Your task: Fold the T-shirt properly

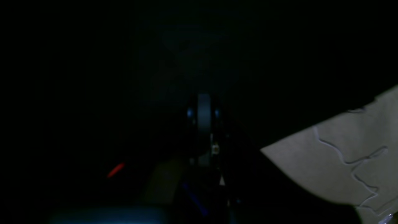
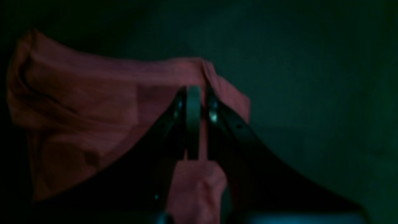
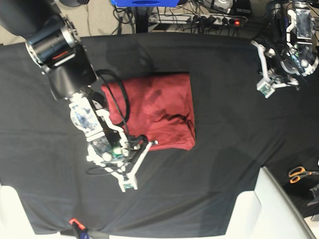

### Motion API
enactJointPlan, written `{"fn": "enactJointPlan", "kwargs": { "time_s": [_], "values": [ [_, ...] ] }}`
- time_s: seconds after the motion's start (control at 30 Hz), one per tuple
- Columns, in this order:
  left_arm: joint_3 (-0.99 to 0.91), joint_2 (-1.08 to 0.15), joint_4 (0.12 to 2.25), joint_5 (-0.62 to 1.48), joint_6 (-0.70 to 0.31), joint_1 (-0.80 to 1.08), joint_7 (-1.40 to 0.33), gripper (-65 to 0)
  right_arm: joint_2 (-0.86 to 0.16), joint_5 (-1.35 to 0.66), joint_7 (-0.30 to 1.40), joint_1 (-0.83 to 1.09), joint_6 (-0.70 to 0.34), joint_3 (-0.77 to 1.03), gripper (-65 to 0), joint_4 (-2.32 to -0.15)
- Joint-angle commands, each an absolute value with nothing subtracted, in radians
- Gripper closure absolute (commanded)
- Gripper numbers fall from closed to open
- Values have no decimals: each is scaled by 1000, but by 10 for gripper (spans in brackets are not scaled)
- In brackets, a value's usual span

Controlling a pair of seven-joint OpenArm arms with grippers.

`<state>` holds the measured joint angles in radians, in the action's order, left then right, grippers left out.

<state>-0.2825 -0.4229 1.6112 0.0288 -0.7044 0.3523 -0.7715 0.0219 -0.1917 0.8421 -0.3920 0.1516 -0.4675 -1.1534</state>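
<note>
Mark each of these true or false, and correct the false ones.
1. The right end effector is shut on the T-shirt. True.
2. The left end effector is gripping the shirt too. False: it hangs over the black table cloth, well apart from the shirt.
3. The shirt lies spread out flat with both sleeves extended. False: it is already folded into a compact, roughly rectangular bundle.
4. Orange-handled scissors lie off the cloth's edge, on the left arm's side. True.
</note>
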Motion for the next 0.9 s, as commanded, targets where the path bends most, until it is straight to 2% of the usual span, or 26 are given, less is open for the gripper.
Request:
{"fn": "enactJointPlan", "kwargs": {
  "time_s": [0.0,0.13,0.37,0.47,0.63,0.77,0.87],
  "values": [
    [-288,-440,1633,27,-698,349,-765,0,31,-188,829,-415,151,-463,-23,-1196],
    [-288,-423,1715,22,-698,401,-705,0,-2,-188,834,-358,151,-404,-23,-1305],
    [-288,-407,1782,27,-698,628,-337,0,-108,-188,783,-79,147,-193,-23,-1656],
    [-298,-355,1762,18,-698,682,-173,0,-194,-188,639,64,143,-188,-23,-1773],
    [-292,-334,1722,18,-698,745,5,0,-288,-188,375,260,68,-182,-21,-1794],
    [-291,-335,1676,18,-698,789,41,0,-306,-188,186,415,70,-157,-21,-1794],
    [-289,-337,1666,18,-698,826,42,0,-271,-188,81,513,70,-74,-21,-1791]
  ]
}}
